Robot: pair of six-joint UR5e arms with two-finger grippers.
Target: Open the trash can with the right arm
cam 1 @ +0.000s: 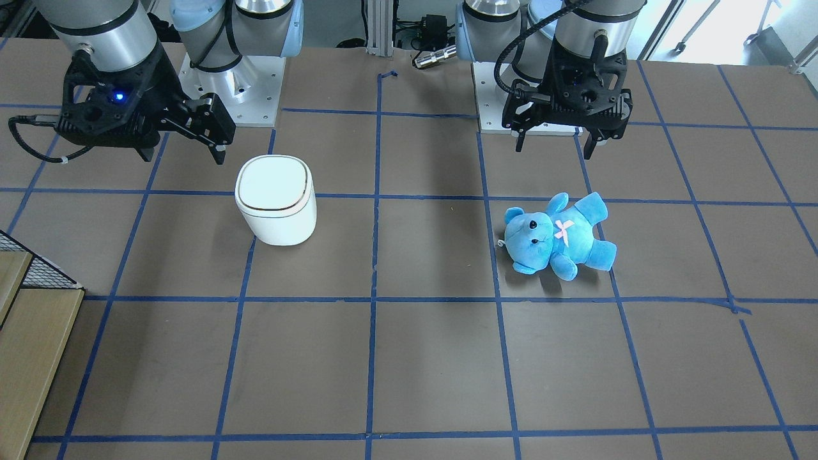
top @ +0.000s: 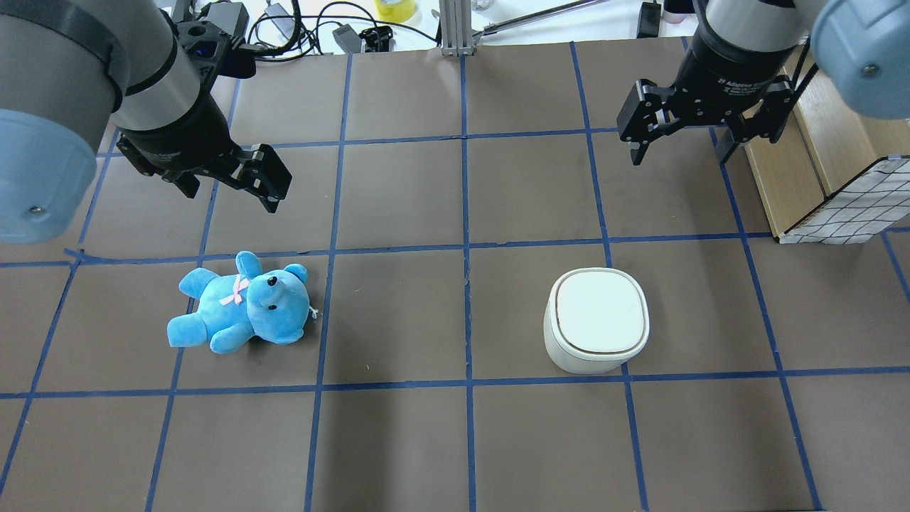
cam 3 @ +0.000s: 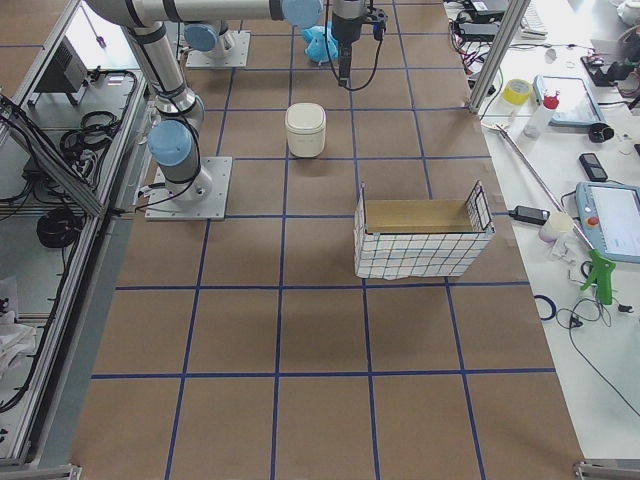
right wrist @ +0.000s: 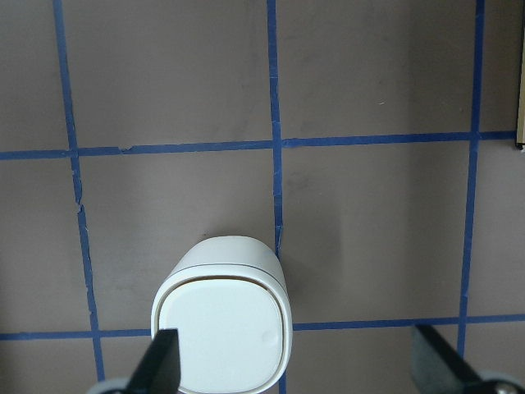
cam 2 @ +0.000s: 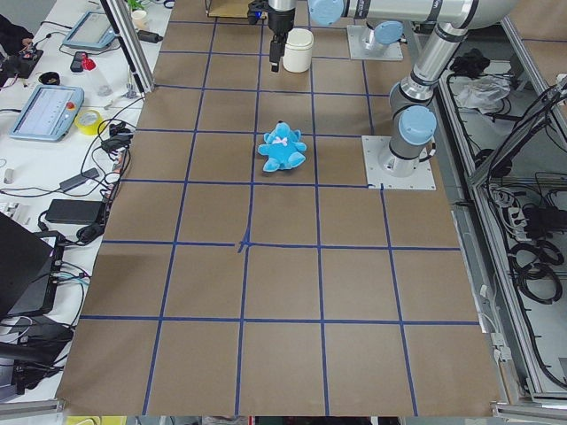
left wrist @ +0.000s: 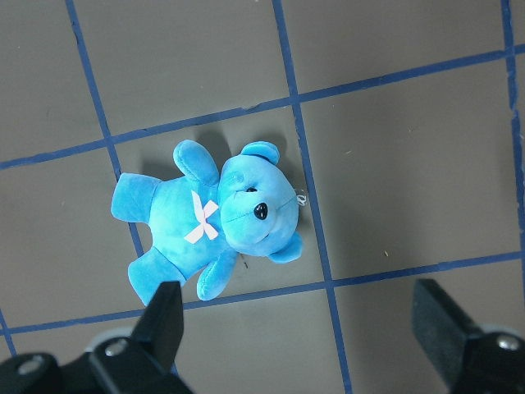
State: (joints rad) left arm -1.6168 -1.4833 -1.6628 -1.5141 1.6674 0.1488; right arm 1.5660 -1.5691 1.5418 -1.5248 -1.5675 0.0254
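While the right end effector (top: 679, 153) hangs wide open and empty, the shut trash can (top: 596, 320) sits on the desk (top: 398, 441) below it, off-centre. Advice: align over the front rim before descending.

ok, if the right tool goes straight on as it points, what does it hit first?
Most likely the trash can, near its lid's edge: in the wrist view the can sits off-centre between the open fingers of the right tool. Depth is unclear; it may just miss and meet the table beside it.
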